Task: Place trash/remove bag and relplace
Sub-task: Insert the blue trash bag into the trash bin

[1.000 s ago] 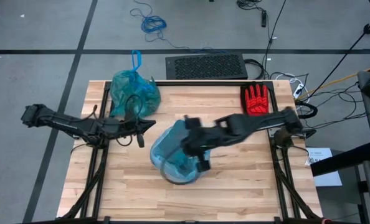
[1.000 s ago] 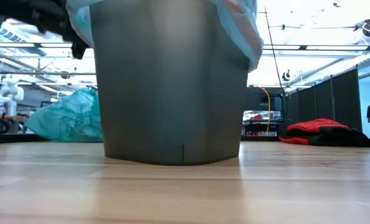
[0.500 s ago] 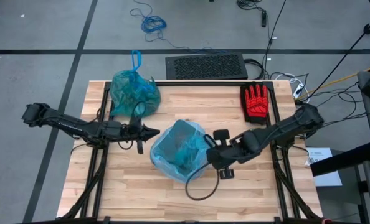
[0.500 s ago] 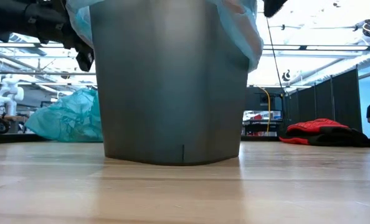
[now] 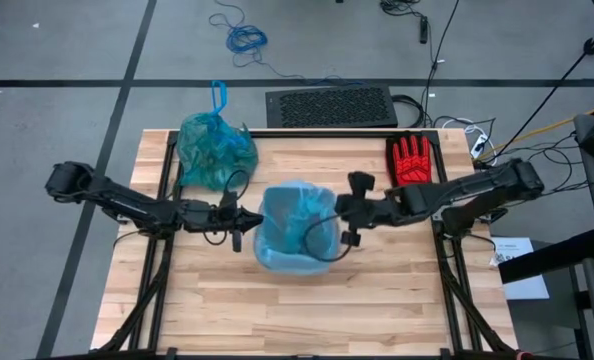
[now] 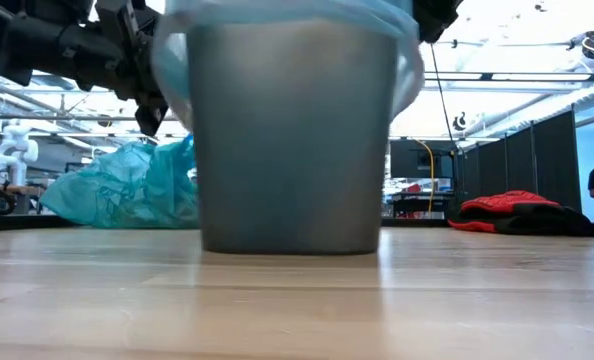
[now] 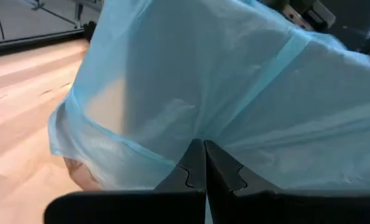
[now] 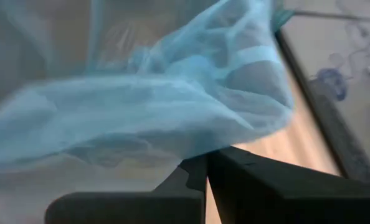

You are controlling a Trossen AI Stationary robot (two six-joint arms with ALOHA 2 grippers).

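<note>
Now, bin point(image 6: 292, 140): shifted right on the desk point(image 5: 377, 300).
Left tool point(image 5: 245, 214): closed, moved up beside the bin.
Right tool point(image 5: 347, 212): closed, pulled back to the bin's other side.

The right claw point(image 5: 345, 212) swung off the bin point(image 5: 295, 243), which apparently shifted, now upright.

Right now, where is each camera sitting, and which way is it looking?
High view: above the table, looking straight down; both arms flank the bin, left gripper, right gripper.
Low view: at tabletop height, looking level across at the bin; arm parts hang at the top corners.
Left wrist view: on the left arm, facing the pale blue liner past its shut fingers.
Right wrist view: on the right arm, facing the same liner.
High and low views share the tied green bag and red glove.
</note>
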